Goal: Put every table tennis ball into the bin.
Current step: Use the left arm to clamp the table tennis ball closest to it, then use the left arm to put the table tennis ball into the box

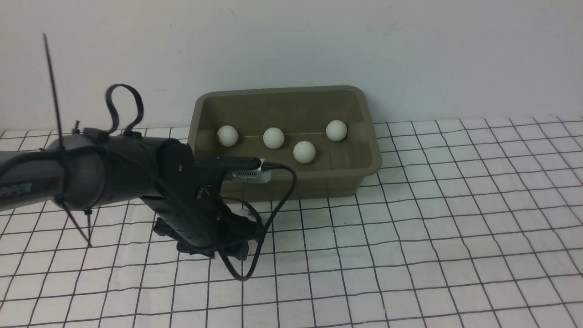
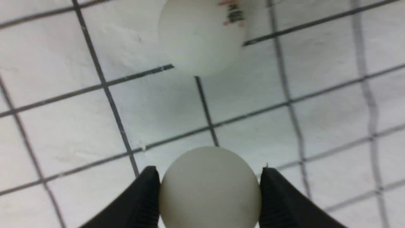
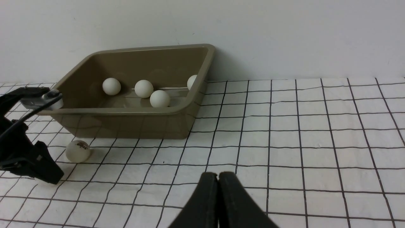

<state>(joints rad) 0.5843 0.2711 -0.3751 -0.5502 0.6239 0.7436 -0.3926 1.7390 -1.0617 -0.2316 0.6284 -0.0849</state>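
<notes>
The olive-grey bin [image 1: 371,150] stands at the back by the wall and holds several white table tennis balls [image 1: 273,137]. In front of the bin's left corner, my left gripper [image 2: 209,172] is down at the checked cloth. Both of its black fingers [image 2: 148,196] touch the sides of a plain white ball [image 2: 209,190]. A second ball with a red and dark logo [image 2: 202,34] lies on the cloth just beyond, close to the bin's front wall [image 3: 126,126]. My right gripper [image 3: 218,174] is shut and empty, to the right over the cloth.
A white cloth with a black grid [image 1: 410,255] covers the table. A pale wall [image 1: 319,41] rises right behind the bin. The left arm's black cable [image 1: 255,269] loops down to the cloth, and thin black ties [image 1: 52,82] stick up from that arm.
</notes>
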